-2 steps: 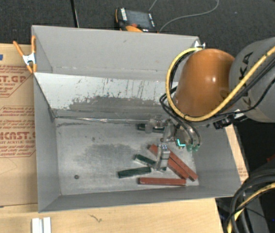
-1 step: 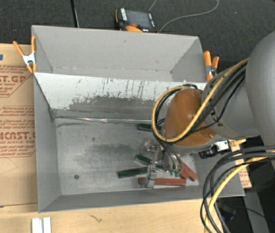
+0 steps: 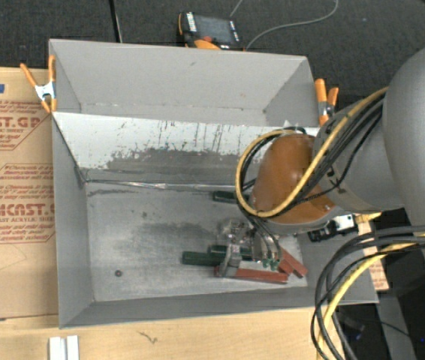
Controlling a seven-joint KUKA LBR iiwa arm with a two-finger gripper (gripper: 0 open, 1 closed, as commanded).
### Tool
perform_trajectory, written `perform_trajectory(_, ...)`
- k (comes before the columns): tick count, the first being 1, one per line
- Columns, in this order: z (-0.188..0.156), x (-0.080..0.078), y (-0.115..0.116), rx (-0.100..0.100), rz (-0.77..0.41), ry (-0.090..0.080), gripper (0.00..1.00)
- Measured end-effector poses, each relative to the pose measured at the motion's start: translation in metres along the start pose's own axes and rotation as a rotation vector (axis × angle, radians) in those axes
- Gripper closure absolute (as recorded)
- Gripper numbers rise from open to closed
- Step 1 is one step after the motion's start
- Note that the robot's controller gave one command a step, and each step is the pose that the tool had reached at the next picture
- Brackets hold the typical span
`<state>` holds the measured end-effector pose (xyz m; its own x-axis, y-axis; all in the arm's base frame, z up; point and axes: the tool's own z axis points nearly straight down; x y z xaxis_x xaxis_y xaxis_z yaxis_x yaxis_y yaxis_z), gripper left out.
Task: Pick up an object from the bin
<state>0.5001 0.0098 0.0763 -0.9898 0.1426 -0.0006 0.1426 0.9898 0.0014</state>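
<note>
Where the gripper (image 3: 246, 259) comes down, at about five o'clock on the floor of the bin (image 3: 145, 235), we see a small heap of slim things. Nearest to it is a dark green bar (image 3: 199, 258), lying almost level and pointing out towards nine o'clock from the gripper, with its right end under the metal of the gripper. Just below, at six o'clock from the gripper, lies a red-brown strip (image 3: 262, 275), flat on the floor and slightly tilted. A second red-brown piece (image 3: 295, 265) sits at its right end, towards four o'clock, close to the bin's right wall. The pieces overlap beneath the gripper, and we cannot make out which one it is on. Whether the fingers are spread or closed we cannot tell, since the heap and the gripper's own metal parts run together there.

The gripper points steeply downward into the bin. Above it, at one o'clock, is the rounded orange cover (image 3: 291, 178) on the wrist, ringed by looping black and yellow cables (image 3: 244, 172). The broad grey arm (image 3: 415, 141) reaches in from three o'clock, over the bin's right rim.

Farther off, a short dark green stick (image 3: 224, 196) lies at the foot of the back wall, at twelve o'clock from the gripper and well apart from the heap. A small dark speck (image 3: 119, 274) sits on the floor near the left wall, at about eight o'clock in the bin.
</note>
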Motion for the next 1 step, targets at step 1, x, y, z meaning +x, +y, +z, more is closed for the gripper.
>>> perform_trajectory(1, -0.1324, 0.0140, -0.0127, 0.000, -0.032, -0.006, 1.00)
